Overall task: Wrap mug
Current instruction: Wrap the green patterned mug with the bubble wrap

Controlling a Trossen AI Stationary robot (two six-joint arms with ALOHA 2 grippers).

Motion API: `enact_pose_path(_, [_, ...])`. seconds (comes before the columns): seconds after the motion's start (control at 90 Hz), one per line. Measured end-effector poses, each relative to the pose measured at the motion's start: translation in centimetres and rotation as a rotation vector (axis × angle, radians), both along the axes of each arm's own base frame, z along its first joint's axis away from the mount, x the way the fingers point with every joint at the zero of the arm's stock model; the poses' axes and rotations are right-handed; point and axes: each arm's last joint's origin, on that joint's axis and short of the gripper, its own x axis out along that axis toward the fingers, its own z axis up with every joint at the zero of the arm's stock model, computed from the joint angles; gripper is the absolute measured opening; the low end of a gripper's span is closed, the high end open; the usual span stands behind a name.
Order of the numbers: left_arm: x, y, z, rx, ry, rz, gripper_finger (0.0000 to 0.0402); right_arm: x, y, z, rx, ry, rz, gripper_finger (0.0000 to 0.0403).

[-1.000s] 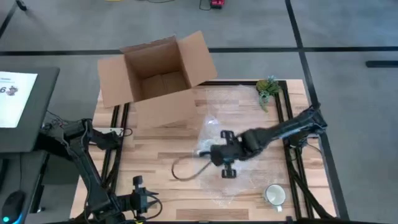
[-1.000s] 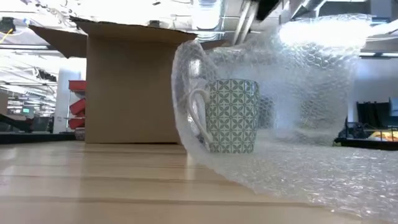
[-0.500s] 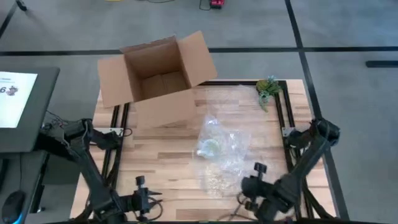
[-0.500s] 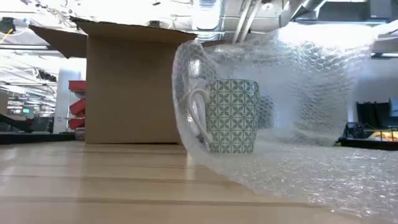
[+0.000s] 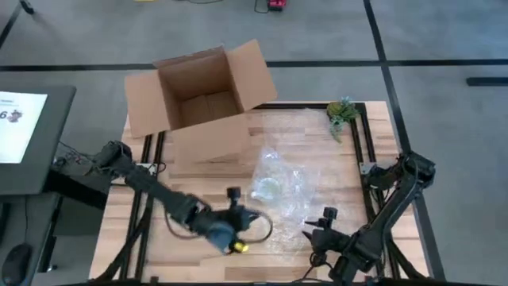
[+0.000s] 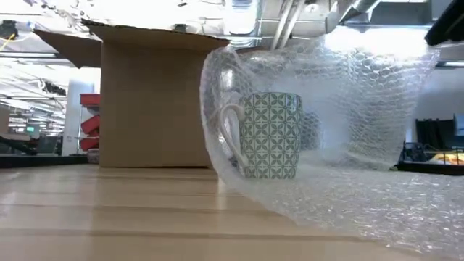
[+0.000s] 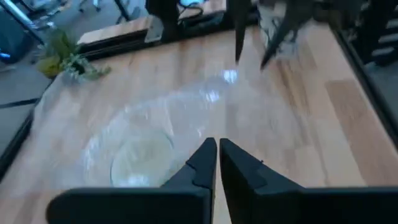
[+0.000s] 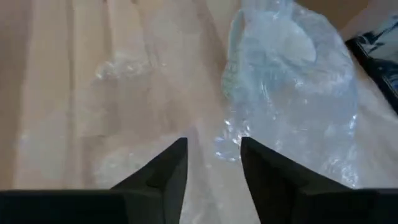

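The mug (image 6: 270, 134), white with a green pattern, stands upright on a sheet of clear bubble wrap (image 6: 341, 109), and part of the sheet is draped over it. From above, the mug (image 5: 266, 188) shows through the wrap (image 5: 286, 195) at the table's middle. My left gripper (image 5: 236, 216) hovers shut over the table just left of the wrap's near part, and its wrist view shows the covered mug (image 7: 143, 158) ahead of it. My right gripper (image 5: 321, 232) stands open near the table's near right, facing the wrap (image 8: 292, 81), with nothing between its fingers.
An open cardboard box (image 5: 198, 95) stands at the far left, partly over the table's edge. A small green plant (image 5: 341, 115) lies at the far right corner. Bare wood lies left of the wrap (image 5: 182, 191).
My right gripper has drawn back from the table's middle to the near right edge. My left gripper has then come from the near left corner toward the wrap. In the low view the mug and the wrap have kept still.
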Motion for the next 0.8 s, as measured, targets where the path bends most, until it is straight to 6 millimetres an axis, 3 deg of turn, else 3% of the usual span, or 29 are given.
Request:
enact_pose_path(0.156, [2.2, 3.0, -1.7, -0.037, 0.085, 0.009, 0.0000, 0.6, -0.9, -1.1, -0.035, 0.002, 0.005, 0.0142])
enact_pose_path(0.322, [3.9, 3.9, -4.5, -0.014, 0.153, 0.017, 0.0000, 2.2, -1.9, -1.4, -0.060, -0.009, -0.005, 0.0129])
enact_pose_path(0.433, [4.5, 3.9, -6.1, -0.006, 0.199, 0.016, 0.0000, 3.0, -2.8, -1.2, -0.110, -0.037, -0.039, 0.0092])
enact_pose_path(0.522, [4.8, 3.8, -7.2, 0.003, 0.224, 0.017, 0.0000, 3.6, -3.3, -1.1, -0.158, -0.043, -0.043, 0.0039])
enact_pose_path(0.589, [4.9, 3.7, -7.5, 0.007, 0.226, 0.020, 0.0000, 4.2, -3.7, -1.0, -0.185, -0.056, -0.045, 0.0010])
enact_pose_path(0.711, [5.0, 3.8, -7.2, 0.030, 0.197, 0.051, 0.0000, 5.8, -4.6, -0.6, -0.226, -0.074, -0.041, 0.0006])
enact_pose_path(0.8, [4.6, 3.7, -6.0, 0.047, 0.161, 0.048, 0.0000, 7.3, -5.4, 0.2, -0.244, -0.062, -0.039, 0.0001])
